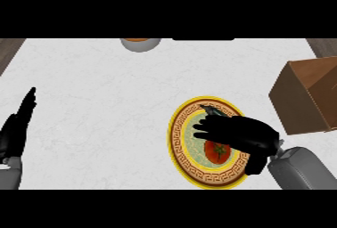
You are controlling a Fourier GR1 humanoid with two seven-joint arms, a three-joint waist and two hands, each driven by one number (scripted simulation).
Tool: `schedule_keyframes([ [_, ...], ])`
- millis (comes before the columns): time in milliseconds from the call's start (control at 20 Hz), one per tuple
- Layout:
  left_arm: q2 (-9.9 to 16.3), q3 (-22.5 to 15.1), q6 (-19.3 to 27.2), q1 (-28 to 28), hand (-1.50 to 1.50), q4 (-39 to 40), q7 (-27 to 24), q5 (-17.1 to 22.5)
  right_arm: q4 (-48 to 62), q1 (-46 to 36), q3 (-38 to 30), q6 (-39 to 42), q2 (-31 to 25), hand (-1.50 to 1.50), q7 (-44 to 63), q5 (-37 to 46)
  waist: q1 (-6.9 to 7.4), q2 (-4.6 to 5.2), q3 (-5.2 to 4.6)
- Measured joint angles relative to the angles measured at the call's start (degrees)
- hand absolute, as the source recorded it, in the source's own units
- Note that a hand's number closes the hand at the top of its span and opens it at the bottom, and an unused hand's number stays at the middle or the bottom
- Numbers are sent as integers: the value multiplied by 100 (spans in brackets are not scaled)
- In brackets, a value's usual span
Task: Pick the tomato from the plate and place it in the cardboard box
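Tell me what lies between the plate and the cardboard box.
In the head view, only bare white counter separates the plate from the cardboard box; the right hand over the tomato reaches in from the lower right.

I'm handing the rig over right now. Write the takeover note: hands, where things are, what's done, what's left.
Right hand: over the plate, fingers curling above the tomato; no closed grasp visible yet.
Left hand: open, resting at the left edge, fingers up.
Tomato lies on the plate. Cardboard box stands open to the plate's right, far side.
Done: reach to the tomato.
Left: grasp, lift, carry to the box, release inside.
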Motion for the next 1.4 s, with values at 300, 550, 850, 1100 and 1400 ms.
schedule_keyframes([
  [300,-68,109,-79,-29,0,-2,-25,-94,-653,329,-21,363,51,-150,196,301,-5,-2,0],
  [550,-158,128,-92,60,0,-108,-28,-180,-524,431,130,320,306,-150,549,822,5,1,1],
  [850,-208,231,-169,33,0,-10,-102,-239,14,416,209,-87,770,150,711,1352,8,-14,-20],
  [1100,-207,289,-208,3,0,48,-136,-241,275,297,84,-886,955,150,504,1609,1,-34,-54],
  [1400,-167,352,-284,-47,0,-23,-19,-219,342,326,-301,-1639,1057,150,440,1707,-28,-39,-47],
])
